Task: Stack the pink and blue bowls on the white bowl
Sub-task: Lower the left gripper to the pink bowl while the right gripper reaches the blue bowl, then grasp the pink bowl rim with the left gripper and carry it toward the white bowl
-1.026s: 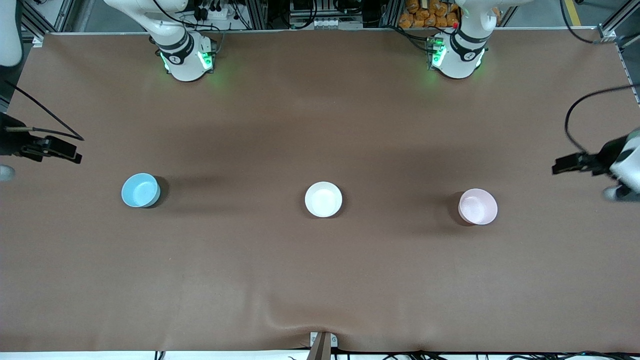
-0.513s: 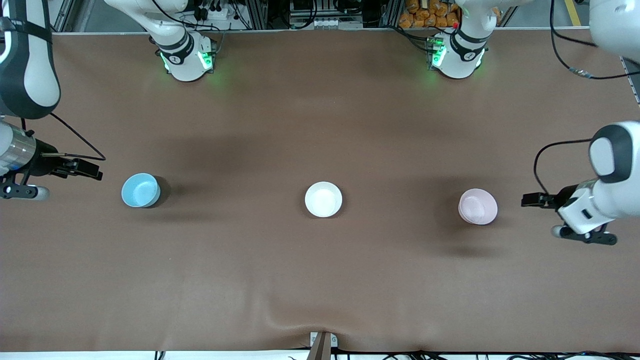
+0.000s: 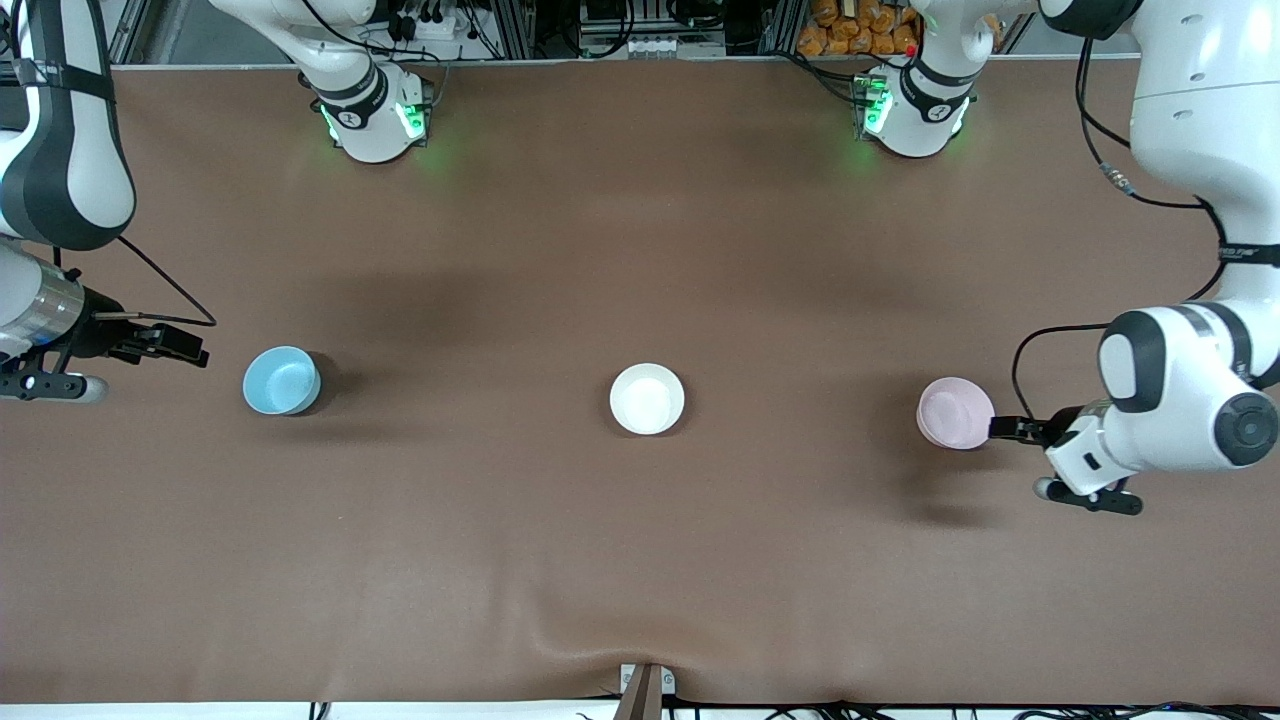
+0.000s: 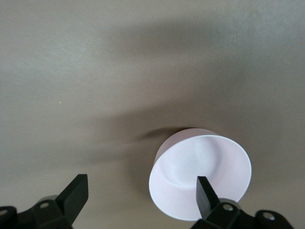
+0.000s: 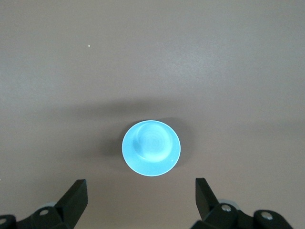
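A: Likely light and rigid, slick walls: the small smooth pale-pink bowl (image 3: 955,412), toward the left arm's end of the brown worktop (image 3: 640,560). Best taken by the rim.

B: Agreed. Left gripper (image 4: 143,193) is coming down above its rim, jaws spread, nothing gripped. Right gripper (image 5: 141,195) hangs beside the sky-blue bowl (image 3: 281,380), jaws released. Plain white bowl (image 3: 647,398) sits between.

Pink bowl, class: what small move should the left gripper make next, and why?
Probably ease the open left gripper forward and down so its fingers straddle the pink bowl's rim. One finger is already above the rim, nothing is gripped, and the white bowl sits bare.
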You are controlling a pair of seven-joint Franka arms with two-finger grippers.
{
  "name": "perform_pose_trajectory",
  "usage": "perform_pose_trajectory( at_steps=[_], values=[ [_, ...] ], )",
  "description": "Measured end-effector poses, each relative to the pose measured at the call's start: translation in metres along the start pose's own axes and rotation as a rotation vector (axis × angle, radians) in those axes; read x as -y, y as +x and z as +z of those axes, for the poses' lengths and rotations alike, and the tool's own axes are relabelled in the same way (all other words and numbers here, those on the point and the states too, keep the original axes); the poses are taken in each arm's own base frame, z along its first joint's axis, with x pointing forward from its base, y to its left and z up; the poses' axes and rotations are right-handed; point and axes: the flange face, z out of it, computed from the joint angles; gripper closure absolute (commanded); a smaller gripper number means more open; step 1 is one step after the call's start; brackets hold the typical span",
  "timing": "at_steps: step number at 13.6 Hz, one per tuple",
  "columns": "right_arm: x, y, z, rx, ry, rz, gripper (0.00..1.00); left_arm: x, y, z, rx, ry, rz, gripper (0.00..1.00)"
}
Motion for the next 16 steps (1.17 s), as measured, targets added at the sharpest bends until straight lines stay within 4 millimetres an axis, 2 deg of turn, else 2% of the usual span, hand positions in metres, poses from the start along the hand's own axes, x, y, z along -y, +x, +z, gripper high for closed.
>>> perform_pose_trajectory(
  at_steps=[1,2,5,8,9,11,12,15,16],
  values=[
    [0.0,0.0,0.0,-0.001,0.0,-0.001,0.0,0.001,-0.003,0.009,0.007,-0.002,0.002,0.0],
    [0.0,0.0,0.0,-0.001,0.0,-0.002,0.0,0.002,-0.005,0.016,0.011,-0.003,0.009,0.05],
    [-0.002,-0.001,0.003,0.006,0.0,0.0,0.0,0.005,-0.012,0.028,0.025,-0.007,0.022,0.27],
    [-0.006,0.004,0.018,0.006,-0.003,0.001,0.0,0.005,-0.017,0.041,0.043,-0.012,0.023,0.63],
    [-0.008,0.007,0.026,0.004,-0.015,-0.003,0.0,0.004,-0.018,0.043,0.044,-0.012,0.023,0.77],
    [-0.02,0.014,0.048,0.005,-0.039,-0.002,0.0,0.004,-0.018,0.044,0.04,-0.011,0.023,0.97],
    [-0.03,0.016,0.061,0.011,-0.041,-0.002,0.0,0.004,-0.018,0.044,0.038,-0.01,0.023,1.0],
    [-0.068,0.017,0.107,0.048,-0.035,0.004,0.0,0.002,-0.017,0.04,0.032,-0.011,0.027,1.0],
    [-0.074,0.017,0.119,0.064,-0.032,0.009,0.0,-0.003,-0.016,0.038,0.026,-0.012,0.033,1.0]
  ],
)
